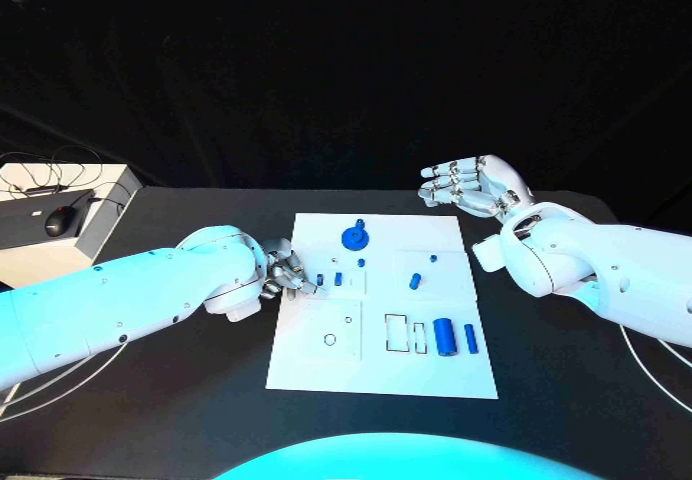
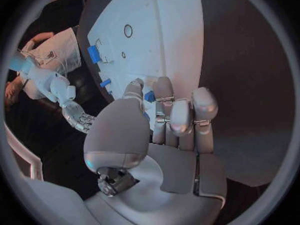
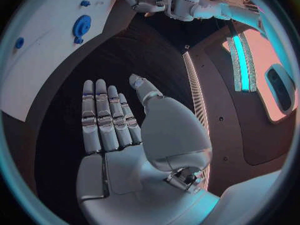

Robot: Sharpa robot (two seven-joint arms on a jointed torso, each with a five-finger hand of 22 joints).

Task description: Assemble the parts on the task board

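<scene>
Now left silver hand [image 1: 284, 272] at left edge of white task board [image 1: 433, 375], fingers closed, empty, near small blue parts [image 2: 149, 96]. Right silver hand [image 1: 473, 184] flat, fingers straight, empty, above black table [image 1: 173, 420] off board's far right corner.

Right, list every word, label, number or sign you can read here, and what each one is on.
No legible text.
Task board: only outlined shapes printed on the white plate, no letters or numbers.
Blue parts: no markings to be seen.
White box at the table's far left, with a dark mouse on it: any print is too small to read.
</scene>
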